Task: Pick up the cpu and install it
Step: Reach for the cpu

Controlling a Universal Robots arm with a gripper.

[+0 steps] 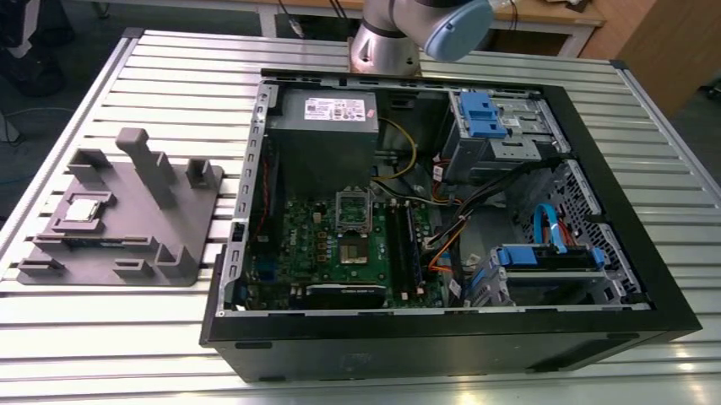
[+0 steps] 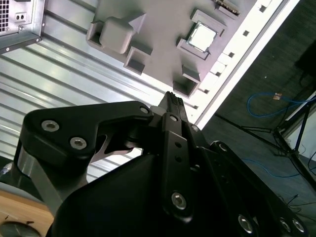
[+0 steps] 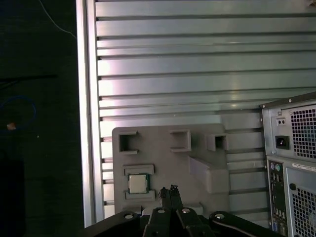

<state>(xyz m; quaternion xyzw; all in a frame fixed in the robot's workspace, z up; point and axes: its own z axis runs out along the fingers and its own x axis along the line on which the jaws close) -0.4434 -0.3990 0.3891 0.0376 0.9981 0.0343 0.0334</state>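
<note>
The cpu lies flat in a square recess of a grey holder block on the slatted table, at the exterior view's left. Both wrist views show the cpu from well above, its silver top facing up. My gripper hangs high over the holder, fingertips pressed together, shut on nothing. It is far above the cpu. The open socket sits on the green motherboard inside the case.
An open black computer case fills the table's middle, with a grey power supply, blue drive brackets and loose cables. Its rear panel stands beside the holder. The holder has upright posts. The table edge is near the cpu.
</note>
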